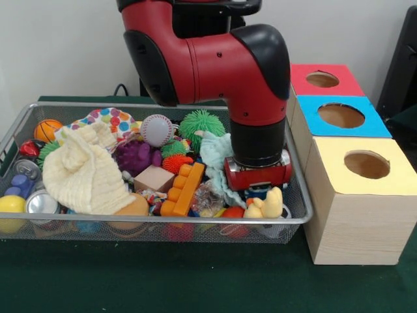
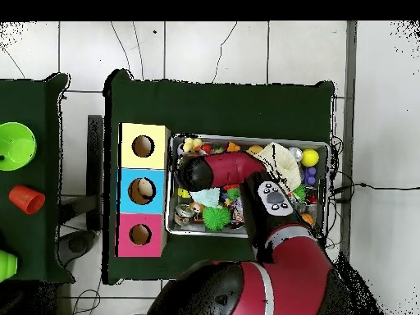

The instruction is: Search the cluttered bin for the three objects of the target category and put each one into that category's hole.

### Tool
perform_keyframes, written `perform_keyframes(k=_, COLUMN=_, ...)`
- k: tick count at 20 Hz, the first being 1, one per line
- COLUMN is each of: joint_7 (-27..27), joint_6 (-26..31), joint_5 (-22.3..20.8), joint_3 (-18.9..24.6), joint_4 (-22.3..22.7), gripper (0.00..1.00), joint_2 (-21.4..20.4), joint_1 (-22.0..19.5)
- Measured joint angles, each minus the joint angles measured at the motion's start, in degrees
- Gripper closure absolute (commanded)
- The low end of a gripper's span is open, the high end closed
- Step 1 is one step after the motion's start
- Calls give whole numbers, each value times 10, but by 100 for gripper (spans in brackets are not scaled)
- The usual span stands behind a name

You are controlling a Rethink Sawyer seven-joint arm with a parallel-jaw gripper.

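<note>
The arm (image 1: 215, 62) reached down into the wire mesh bin (image 1: 296, 218), with its wrist lowered at the bin's 4 o'clock area in the front view. The gripper (image 1: 258, 190) was buried among the clutter just behind a yellow rubber duck (image 1: 268, 205); whether its tips were spread or pressed together could not be told from either view.

Contents of the bin, front view: a cream knitted cloth (image 1: 85, 171) lay heaped at 9 o'clock, with a white baseball (image 1: 157, 130) at 12 o'clock and a green spiky ball (image 1: 201, 124) just beside it. A purple toy (image 1: 135, 156) sat near the centre, touching a wooden cube (image 1: 154, 177). An orange building brick (image 1: 183, 189) lay tilted at 6 o'clock, next to a pale green cloth (image 1: 216, 156) that draped toward the wrist. A small basketball (image 1: 47, 130) rested at 10 o'clock, and a yellow ball (image 1: 11, 206) at 8 o'clock, near a metal can (image 1: 40, 202).

Outside the bin, at 3 o'clock, stood three wooden boxes in a row, each with a round hole: the yellow-topped box (image 1: 365, 189) nearest, the blue-topped box (image 1: 342, 117) in the middle, and the red-topped box (image 1: 324, 79) farthest. In the overhead view, a pale object appeared to lie inside the blue box's hole (image 2: 144, 189), though it was too small to identify.
</note>
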Motion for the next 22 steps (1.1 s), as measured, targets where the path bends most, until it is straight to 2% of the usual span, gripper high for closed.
perform_keyframes(k=13, joint_7=0, joint_6=12, joint_5=2, joint_3=0, joint_4=-14, gripper=0, joint_2=4, joint_1=5)
perform_keyframes(k=22, joint_7=0, joint_6=12, joint_5=5, joint_3=0, joint_4=5, gripper=0, joint_2=-15, joint_1=2)
